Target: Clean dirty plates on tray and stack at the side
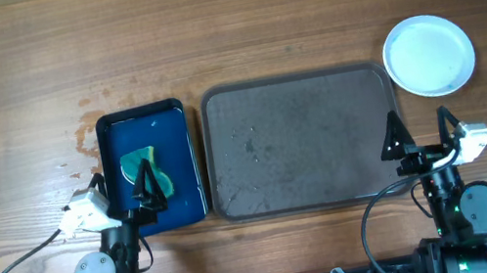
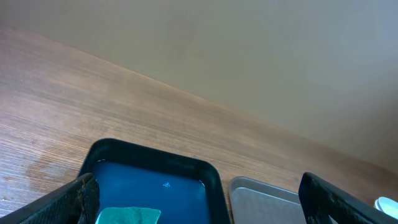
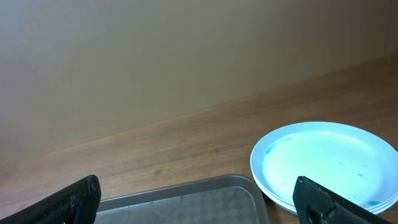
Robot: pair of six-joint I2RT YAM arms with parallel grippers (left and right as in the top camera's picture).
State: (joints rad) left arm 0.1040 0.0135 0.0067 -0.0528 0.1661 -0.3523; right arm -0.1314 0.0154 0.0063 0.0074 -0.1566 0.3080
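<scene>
The plates (image 1: 428,56) sit stacked on the bare table (image 1: 253,16), just off the far right corner of the tray (image 1: 304,141). That puts them far of the right gripper (image 1: 419,134) and a shade to its right. The right arm is much the nearer. The left gripper (image 1: 125,186) is well apart from the stack, with the whole width of the tray between them. Being round, the plates offer no long axis to line up on, so any approach to the rim would serve. The tray's own long axis runs left to right. Both grippers have their jaws spread wide with nothing between them. The right one hangs over the near right corner of the tray, and the left over the near half of the smaller blue tray (image 1: 170,144). The large tray holds no plate, only what look like a few wet specks on its textured floor. The blue tray, just left of it, holds a green sponge (image 1: 145,168) lying in what seems to be shallow water. In the right wrist view a second rim shows under the top plate, though the number in the stack cannot be counted from here. The top plate carries a faint blue-green smear near its edge. With the tray bare and the stack at the side, the task looks far from finished.
</scene>
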